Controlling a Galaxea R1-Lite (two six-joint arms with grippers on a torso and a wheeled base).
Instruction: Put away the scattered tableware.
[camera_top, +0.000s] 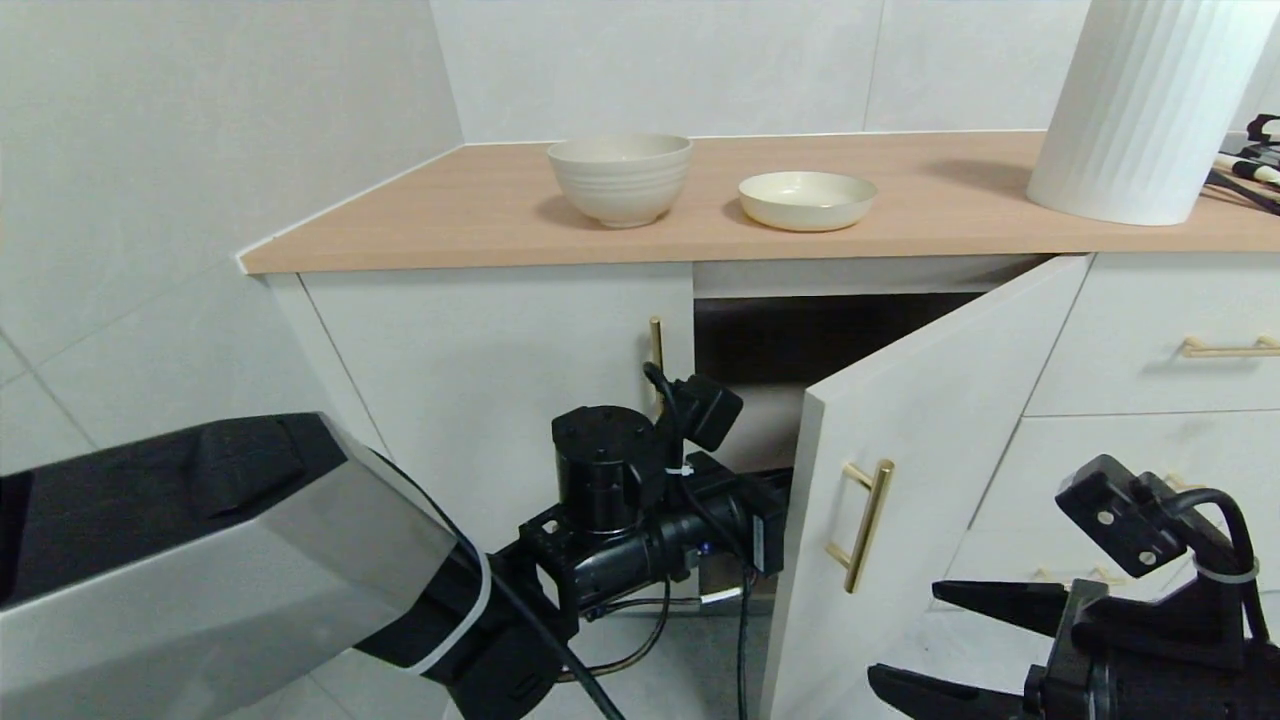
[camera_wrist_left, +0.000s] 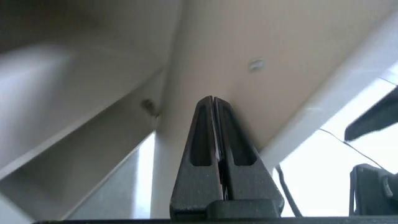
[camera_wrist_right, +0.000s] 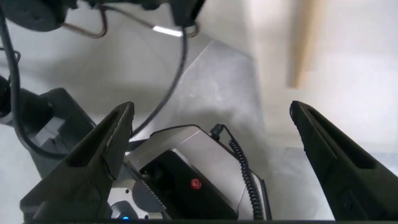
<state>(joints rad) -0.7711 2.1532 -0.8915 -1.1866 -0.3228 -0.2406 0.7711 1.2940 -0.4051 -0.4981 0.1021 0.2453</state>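
A cream ribbed bowl (camera_top: 620, 178) and a shallow cream dish (camera_top: 807, 199) stand side by side on the wooden countertop (camera_top: 420, 225). Below them, the white cabinet door (camera_top: 900, 440) with a gold handle (camera_top: 862, 525) stands ajar. My left gripper (camera_top: 745, 510) is low in the cabinet opening, its tips hidden behind the door. In the left wrist view the left gripper (camera_wrist_left: 213, 99) is shut on nothing, close to the door's inner face. My right gripper (camera_top: 905, 635) hangs open and empty in front of the door, below its handle. From its own wrist, the right gripper (camera_wrist_right: 211, 112) looks back at my own base.
A tall white ribbed vessel (camera_top: 1140, 100) stands at the counter's right, with several utensils (camera_top: 1250, 170) behind it. Drawers with gold handles (camera_top: 1225, 348) lie right of the door. A second, closed door (camera_top: 490, 390) is on the left. Tiled walls close off the left and back.
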